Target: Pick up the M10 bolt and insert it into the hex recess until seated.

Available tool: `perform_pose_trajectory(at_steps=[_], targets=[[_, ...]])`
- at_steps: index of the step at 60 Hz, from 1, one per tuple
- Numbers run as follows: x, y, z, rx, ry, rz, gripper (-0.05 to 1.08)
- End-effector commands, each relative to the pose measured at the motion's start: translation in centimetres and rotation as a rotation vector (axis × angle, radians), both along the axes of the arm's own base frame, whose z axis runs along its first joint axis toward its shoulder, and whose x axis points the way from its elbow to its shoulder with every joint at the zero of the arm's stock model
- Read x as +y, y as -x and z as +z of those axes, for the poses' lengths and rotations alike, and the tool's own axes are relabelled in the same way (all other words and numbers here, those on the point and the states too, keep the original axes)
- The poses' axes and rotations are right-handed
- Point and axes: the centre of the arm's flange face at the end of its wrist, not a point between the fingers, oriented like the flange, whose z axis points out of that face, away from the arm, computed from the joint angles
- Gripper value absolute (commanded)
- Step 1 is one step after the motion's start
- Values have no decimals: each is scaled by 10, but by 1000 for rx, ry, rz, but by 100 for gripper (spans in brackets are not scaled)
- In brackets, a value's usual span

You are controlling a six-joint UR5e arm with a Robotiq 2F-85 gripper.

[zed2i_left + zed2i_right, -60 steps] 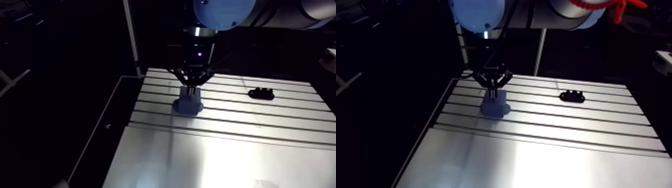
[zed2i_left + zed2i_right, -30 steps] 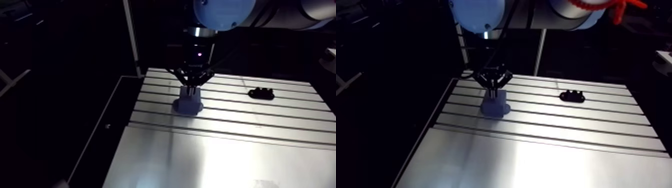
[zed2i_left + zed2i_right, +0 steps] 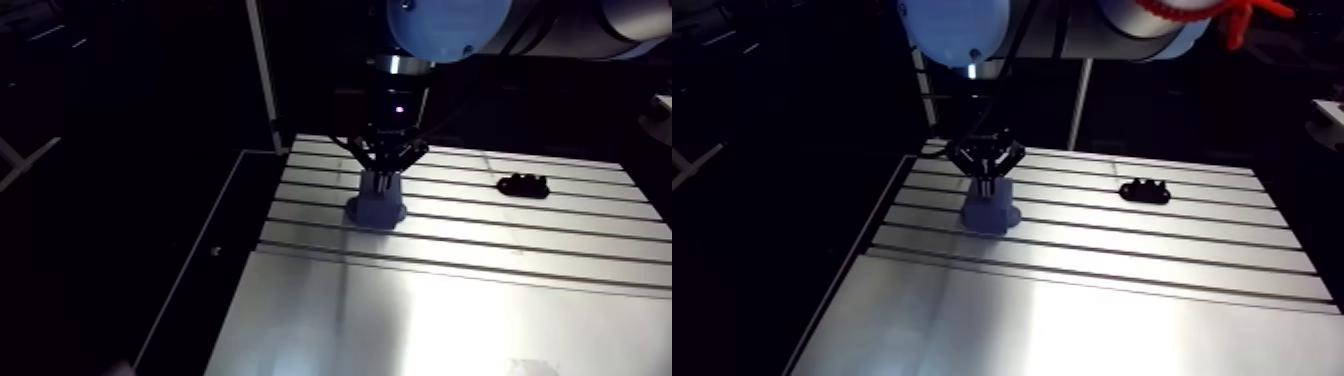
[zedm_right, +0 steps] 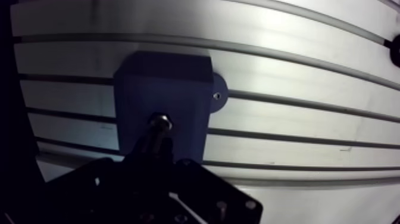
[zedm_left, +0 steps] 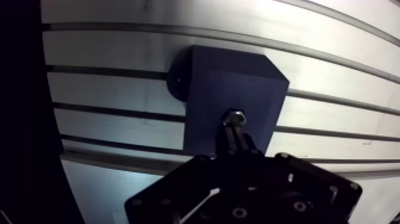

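Gripping bolt between jaws | bolt above blue block

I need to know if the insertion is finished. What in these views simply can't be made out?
1. Hex recess: in the wrist view it is covered by the M10 bolt and the gripper, so how far the bolt is seated in the blue block cannot be told.
2. Bolt shank: in the wrist view it is hidden by the dark gripper.
3. Black part: in the arm view it is too small and dark to identify.
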Motion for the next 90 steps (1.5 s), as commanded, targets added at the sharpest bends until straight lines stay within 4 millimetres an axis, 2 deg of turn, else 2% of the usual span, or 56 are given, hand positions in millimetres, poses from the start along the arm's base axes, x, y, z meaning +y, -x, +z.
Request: perform_pose_trajectory(at_steps=[1,48,65,83,85,86,87,88,89,90], targets=[[0,0,0,0,0,0,108],[0,0,-4,-6,0,3,108],[-2,2,10,16,6,6,108],[-3,2,11,17,0,10,108],[-3,2,11,17,0,10,106],[-3,2,12,20,0,10,99],[-3,2,12,20,0,10,99],[-4,3,14,22,-1,12,86],[-4,4,15,24,-4,12,65],[-4,4,15,24,-4,12,65]])
